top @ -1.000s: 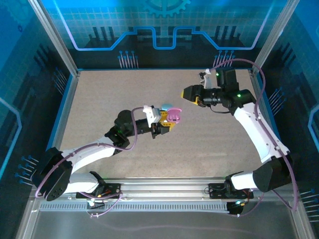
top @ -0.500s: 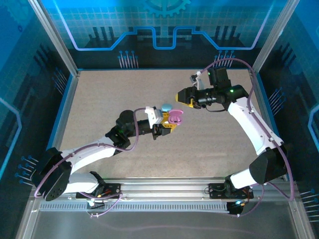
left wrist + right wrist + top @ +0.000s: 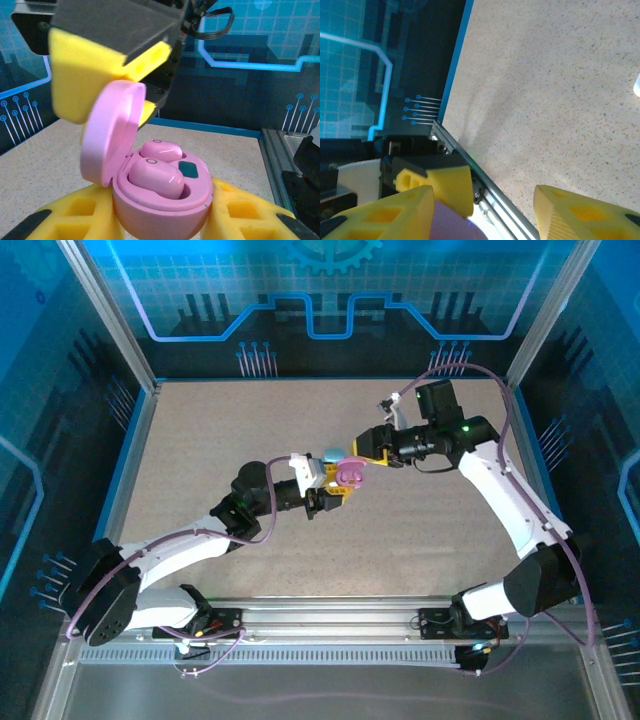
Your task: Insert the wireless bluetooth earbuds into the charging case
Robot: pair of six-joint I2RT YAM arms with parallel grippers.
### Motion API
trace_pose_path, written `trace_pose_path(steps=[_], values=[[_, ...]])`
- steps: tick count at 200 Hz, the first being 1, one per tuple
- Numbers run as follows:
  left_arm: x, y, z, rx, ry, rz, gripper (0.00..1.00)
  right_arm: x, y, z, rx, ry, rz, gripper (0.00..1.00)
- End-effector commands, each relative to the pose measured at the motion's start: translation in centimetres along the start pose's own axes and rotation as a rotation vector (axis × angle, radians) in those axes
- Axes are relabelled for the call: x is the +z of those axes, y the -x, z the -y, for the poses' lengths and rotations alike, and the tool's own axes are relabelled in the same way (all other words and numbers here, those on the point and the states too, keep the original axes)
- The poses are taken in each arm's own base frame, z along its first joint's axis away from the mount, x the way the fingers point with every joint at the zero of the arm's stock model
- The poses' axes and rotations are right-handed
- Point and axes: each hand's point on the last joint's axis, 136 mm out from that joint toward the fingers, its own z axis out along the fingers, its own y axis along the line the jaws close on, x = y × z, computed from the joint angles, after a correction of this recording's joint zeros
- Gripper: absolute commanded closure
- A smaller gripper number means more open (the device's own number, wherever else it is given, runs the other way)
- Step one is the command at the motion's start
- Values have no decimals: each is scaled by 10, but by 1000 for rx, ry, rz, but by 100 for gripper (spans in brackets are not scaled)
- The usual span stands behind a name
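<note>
So the pink charging case [image 3: 160, 215] is held up off the worktop [image 3: 200, 440], roughly mid-table in the overhead view [image 3: 350, 475]. The left jaws are closed on it. From the left wrist camera you can see a yellow finger pressed against each side of the base, with the fingers [image 3: 65, 220] cradling it low down. The lid [image 3: 107, 135] is flipped open and stands almost upright on the left side of that view.

The earbuds [image 3: 155, 177] are both pink (same shade as the case, so easy to miss at a glance). They're lying side by side in the wells, one nearer the camera and one just behind it. There's a small dark patch on the inner deck right beside them.

The right jaws are parted and not clamped on anything. Their fingers [image 3: 80, 75] hang right at the lid, one big yellow pad on its outer face and a bit of yellow poking out behind it. I can't tell if that pad is actually touching the lid. On the right wrist camera the two fingers [image 3: 580, 215] sit well apart, with a sliver of purple-pink next to the left one.

There's also a pale blue oval thing [image 3: 331, 453] on the worktop, just beyond the left wrist.
</note>
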Motion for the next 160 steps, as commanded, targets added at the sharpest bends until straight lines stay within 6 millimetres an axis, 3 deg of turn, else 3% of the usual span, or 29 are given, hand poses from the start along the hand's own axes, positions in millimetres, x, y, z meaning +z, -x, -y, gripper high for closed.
trace_pose_path(steps=[1,77,120,160], values=[[0,28,-1,24,17,80,67,-6,-19,-16,-36,53,-33,44],[0,31,-3,9,27,97,67,-24,-28,-24,-25,167,11,42],[0,38,-2,-10,15,129,66,-18,-42,-28,8,293,-38,42],[2,41,0,-23,-10,139,66,-11,-41,-31,16,339,-58,46]])
